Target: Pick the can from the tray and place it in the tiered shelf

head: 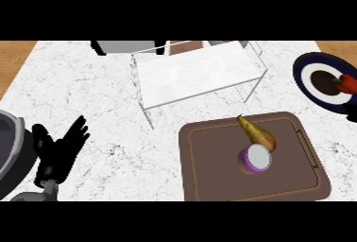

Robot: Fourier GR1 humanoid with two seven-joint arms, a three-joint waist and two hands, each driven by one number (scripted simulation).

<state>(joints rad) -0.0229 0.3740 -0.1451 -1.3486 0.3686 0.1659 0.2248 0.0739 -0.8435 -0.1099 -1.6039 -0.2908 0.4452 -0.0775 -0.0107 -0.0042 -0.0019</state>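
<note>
We stand at a big white counter point(90, 85) with grey veins in it, and it holds everything we need. The next biggest thing is the brown tray point(209, 184), off to the right of our left hand point(59, 146) and about level with it. It has a raised rim, which we think keeps things from rolling off. Up and to the right of the hand stands the shelf point(199, 73), made of thin wire with a white flat top. It looks open at the sides, so we think a thing can slide in from the front. Far to the right, well apart from the hand, sits a dark plate point(310, 71) with a red thing on it. Our left hand is black and wide open, fingers spread and pointing up, holding nothing. It rests near the left edge, so it is not in the way. We can see only a small part of our right hand, at the right edge. A yellow-brown pear point(257, 133) lies on the tray, touching the can point(256, 158). The can stands upright on the tray, purple with a pale top, far right of the hand. Nothing has picked it up yet, so we judge the job has not started.
</note>
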